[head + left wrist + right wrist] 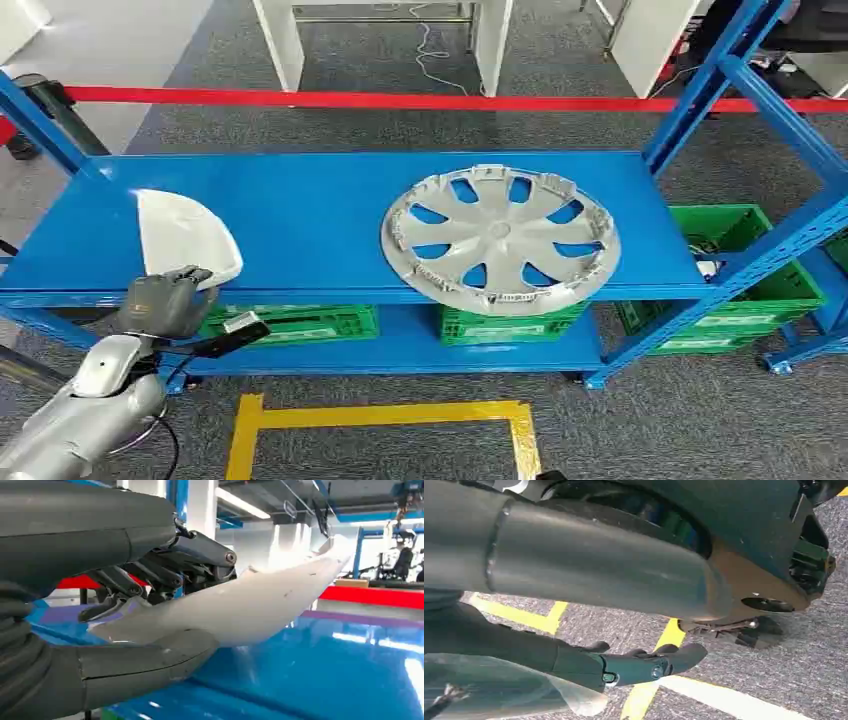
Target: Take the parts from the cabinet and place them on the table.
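Note:
A white curved plastic part point(185, 235) lies at the left end of the blue shelf top point(320, 210). My left hand point(165, 300) is at the shelf's front edge and grips the part's near edge. In the left wrist view the thumb point(145, 662) is under the white part point(260, 605) and the dark fingers point(165, 570) press on it from above. A silver wheel cover point(500, 240) lies flat on the shelf right of the middle, its rim overhanging the front edge. My right hand point(639, 665) hangs over the floor with fingers stretched out, holding nothing.
Green crates point(290, 322) point(500, 322) stand on the lower shelf, another green crate point(740, 270) at the right end. Blue uprights point(740, 80) frame the rack's right side. A red barrier tape point(400, 100) runs behind. Yellow floor tape point(380, 415) marks the carpet in front.

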Controlling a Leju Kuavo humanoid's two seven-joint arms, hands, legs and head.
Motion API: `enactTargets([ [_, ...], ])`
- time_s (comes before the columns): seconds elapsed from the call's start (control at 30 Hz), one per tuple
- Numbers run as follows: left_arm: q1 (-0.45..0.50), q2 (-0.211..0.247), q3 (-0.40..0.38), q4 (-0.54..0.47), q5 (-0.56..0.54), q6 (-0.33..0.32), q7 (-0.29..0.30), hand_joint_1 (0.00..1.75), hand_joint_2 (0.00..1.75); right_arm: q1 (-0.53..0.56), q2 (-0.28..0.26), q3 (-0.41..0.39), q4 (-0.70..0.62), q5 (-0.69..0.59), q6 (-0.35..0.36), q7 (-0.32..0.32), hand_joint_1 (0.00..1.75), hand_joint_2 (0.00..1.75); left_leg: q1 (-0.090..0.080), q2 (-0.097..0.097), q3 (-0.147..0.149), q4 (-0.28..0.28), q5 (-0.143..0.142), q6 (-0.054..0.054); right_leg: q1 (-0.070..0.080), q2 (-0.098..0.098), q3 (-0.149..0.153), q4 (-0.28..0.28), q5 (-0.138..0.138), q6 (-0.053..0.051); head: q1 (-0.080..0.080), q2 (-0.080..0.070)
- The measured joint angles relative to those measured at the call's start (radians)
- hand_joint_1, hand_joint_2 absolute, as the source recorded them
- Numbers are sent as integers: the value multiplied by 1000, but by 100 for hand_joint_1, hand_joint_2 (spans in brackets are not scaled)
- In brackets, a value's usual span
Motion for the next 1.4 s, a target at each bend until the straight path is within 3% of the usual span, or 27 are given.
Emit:
enactTargets([
  [0.17,17,-1,20,-65,-46,8,-2,175,175,0,0,0,0,-5,0,-3,0,0,0,0,-1,0,0,0,0,0,-1,0,0,0,0,0],
  [0.27,45,-3,51,-170,-114,9,-1,175,175,1,0,0,0,-5,0,-4,0,0,0,0,-2,0,0,0,0,-1,-2,0,0,0,0,0],
  [0.4,55,-8,67,-238,-128,10,-1,175,175,0,0,0,-1,-5,0,-5,0,0,0,0,-2,0,0,0,0,1,-2,0,0,0,0,0],
  [0.6,65,-10,81,-286,-132,10,-4,175,175,0,0,0,-1,-5,0,-5,0,0,0,0,-3,0,0,0,0,0,-3,0,0,0,0,0],
  [0.8,77,-24,128,-358,-170,10,-68,175,175,0,0,0,-2,-4,0,-5,0,0,0,0,-3,0,0,0,0,0,-3,0,0,0,0,0],
  [1.4,130,-39,168,-559,-275,10,-100,175,175,0,0,0,-3,-4,0,-10,0,0,0,0,-3,0,0,0,0,1,-4,1,0,0,0,0],
])
